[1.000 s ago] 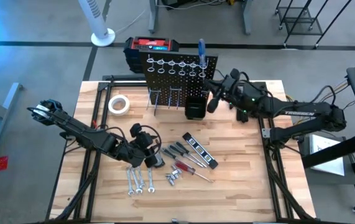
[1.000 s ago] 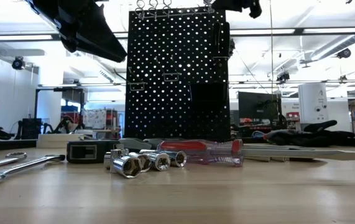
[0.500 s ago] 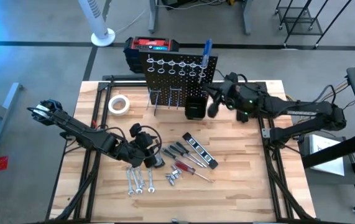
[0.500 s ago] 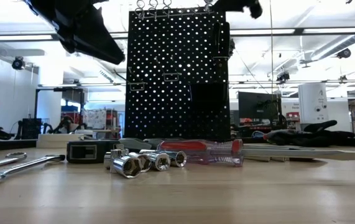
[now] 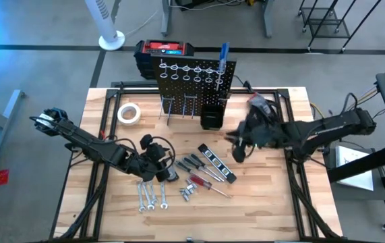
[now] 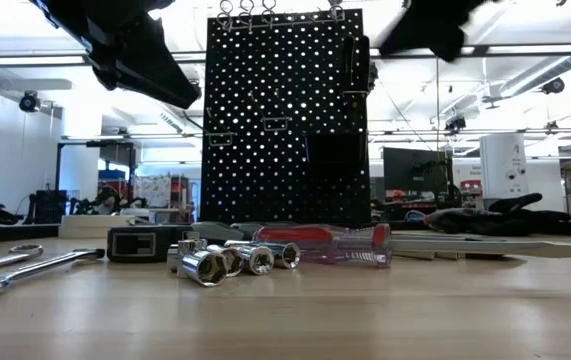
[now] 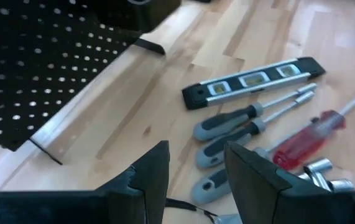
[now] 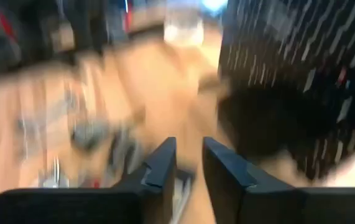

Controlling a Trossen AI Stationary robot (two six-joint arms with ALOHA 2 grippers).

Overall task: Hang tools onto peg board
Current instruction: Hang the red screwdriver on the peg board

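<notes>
Two dark arms reach over a wooden table (image 5: 259, 202) in the high view, the left arm entering from the left edge of the frame and the right arm from the right edge. Upright at the upper middle of the frame stands the black peg board (image 5: 193, 82), with a row of silver rings along its top, a blue-handled screwdriver (image 5: 223, 52) standing in a ring at its right end, and a small black bin (image 5: 211, 119) at its foot. Right of the bin, above bare wood, hangs the right gripper (image 5: 237, 150), its fingers (image 8: 158, 163) a narrow gap apart with nothing between them. Lower, at centre-left of the frame, the left gripper (image 5: 166, 170) hovers beside the loose tools, its fingers (image 7: 155, 171) parted and holding nothing. Near it lie a black level (image 5: 217, 163), grey-handled screwdrivers (image 7: 227, 121), a red-handled screwdriver (image 7: 304, 140), four silver wrenches (image 5: 151, 197) and some small sockets (image 5: 186, 194). Left of the board sits a white tape roll (image 5: 129, 113).
</notes>
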